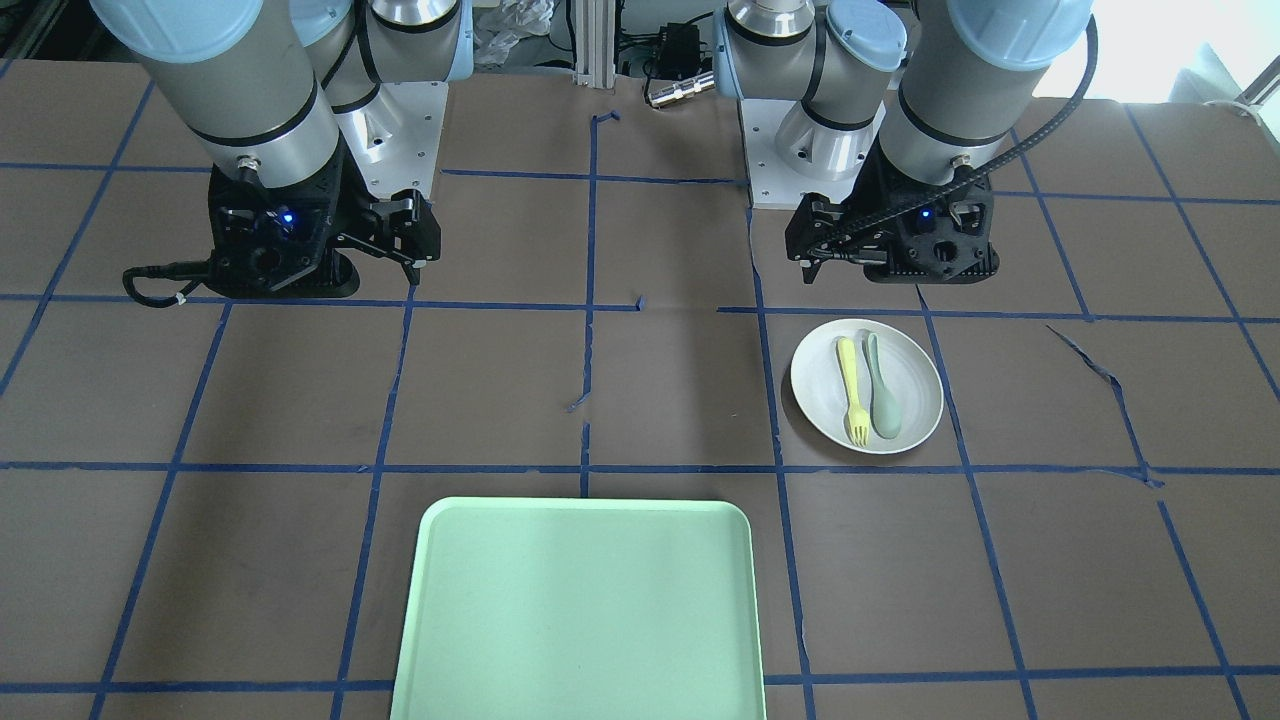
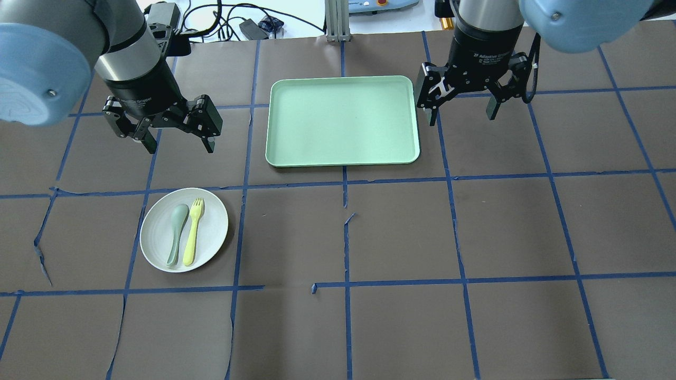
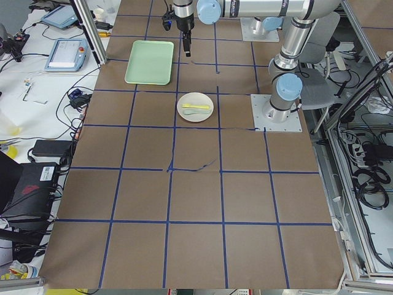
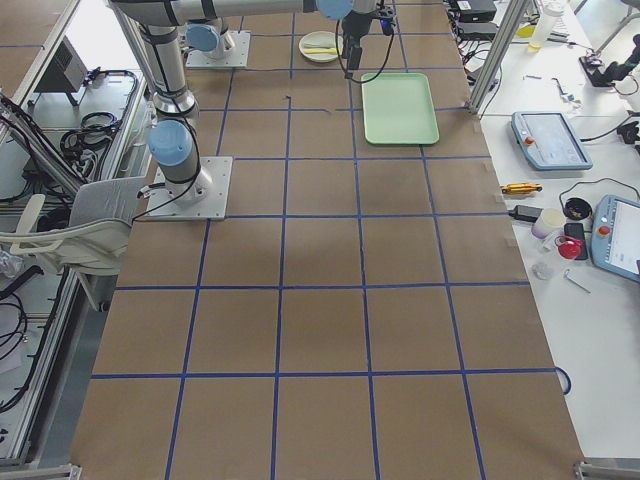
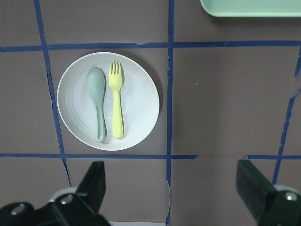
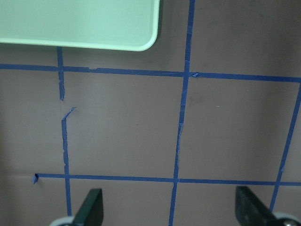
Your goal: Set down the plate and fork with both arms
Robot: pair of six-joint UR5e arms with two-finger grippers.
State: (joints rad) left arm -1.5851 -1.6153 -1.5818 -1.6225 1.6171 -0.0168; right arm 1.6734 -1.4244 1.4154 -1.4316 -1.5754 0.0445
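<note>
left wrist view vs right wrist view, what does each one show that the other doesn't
Only the left wrist view shows the plate, with the fork and the spoon lying side by side on it, and the open left pincer below them. Only the right wrist view shows the open right pincer, with no tableware in sight. Both show part of the green tray at the top and the brown table with blue tape lines.
</note>
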